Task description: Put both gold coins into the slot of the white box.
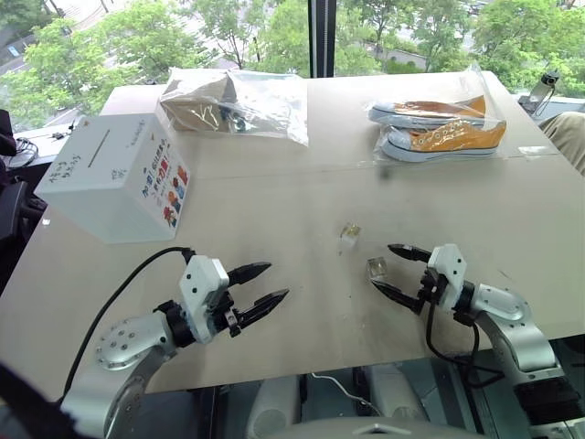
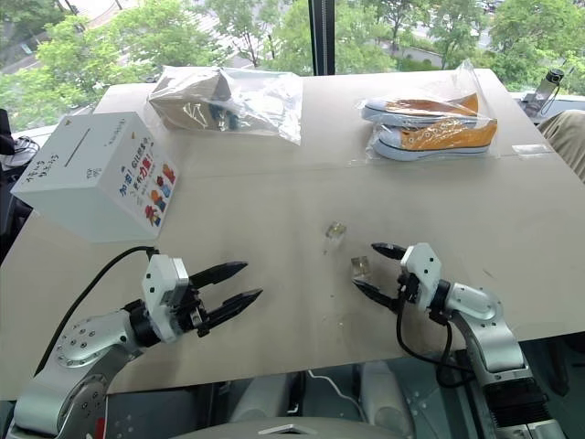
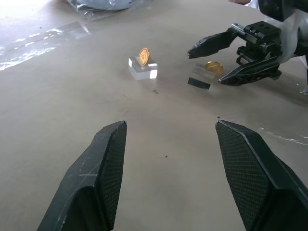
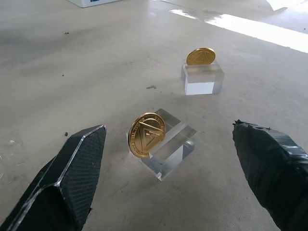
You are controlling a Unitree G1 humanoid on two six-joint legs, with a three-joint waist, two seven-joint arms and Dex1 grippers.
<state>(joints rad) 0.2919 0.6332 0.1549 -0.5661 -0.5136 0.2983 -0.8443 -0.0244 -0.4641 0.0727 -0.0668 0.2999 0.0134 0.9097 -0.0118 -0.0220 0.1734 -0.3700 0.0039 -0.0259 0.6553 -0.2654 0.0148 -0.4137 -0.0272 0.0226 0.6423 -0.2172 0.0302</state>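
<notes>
From the head views we see the white box (image 1: 110, 178) at the far left of the table (image 1: 274, 197), its slot (image 1: 98, 146) a thin dark line on the top face, cartoon side facing us. Two clear bags lie along the far edge: one with folded tan contents (image 1: 233, 102) hard to identify, one with orange sneakers (image 1: 439, 128). Mid-table sit two small clear plastic blocks (image 1: 350, 237); from up here the gold coins are too small to make out. Our left gripper (image 1: 259, 289) hangs over bare table, jaws parted, nothing between them. Our right gripper (image 1: 391, 267) has its jaws spread on either side of the nearer block (image 1: 377, 268), touching nothing we can see.

Left wrist view: one coin (image 3: 143, 56) stands upright on the farther block (image 3: 143, 69), the other coin (image 3: 213, 67) lies between the right gripper's tips, partly hidden.

Right wrist view: the near gold coin (image 4: 147, 134) leans tilted against its block (image 4: 171, 144), free between open jaws; the box is cut off at the frame's edge.
</notes>
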